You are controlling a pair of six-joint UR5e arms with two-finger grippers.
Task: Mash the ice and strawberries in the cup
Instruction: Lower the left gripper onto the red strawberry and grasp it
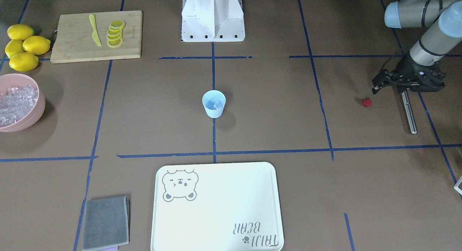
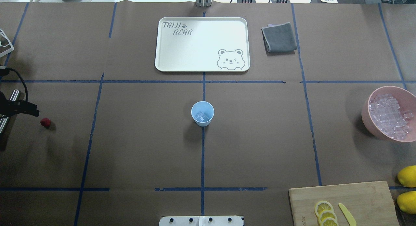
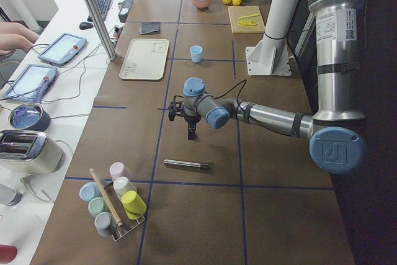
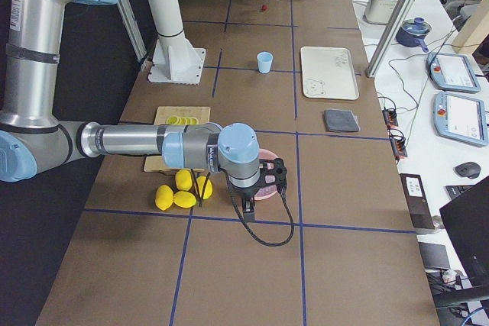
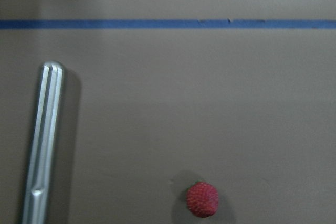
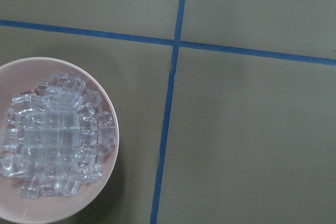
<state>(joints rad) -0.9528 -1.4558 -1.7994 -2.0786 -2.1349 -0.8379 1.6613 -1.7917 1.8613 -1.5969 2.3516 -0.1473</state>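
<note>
The light blue cup stands upright at the table's middle with a few clear ice cubes inside. The small red strawberry lies on the table far to the robot's left and also shows in the left wrist view. My left gripper hovers just beside and above the berry, apart from it; I cannot tell whether it is open or shut. A metal rod lies on the table next to it. My right gripper shows only in the exterior right view, beside the pink bowl of ice; whether it is open or shut is unclear.
A cream tray and a grey cloth lie on the operators' side. A wooden cutting board holds lemon slices and a yellow knife, with whole lemons beside it. A rack of cups stands at the table's left end.
</note>
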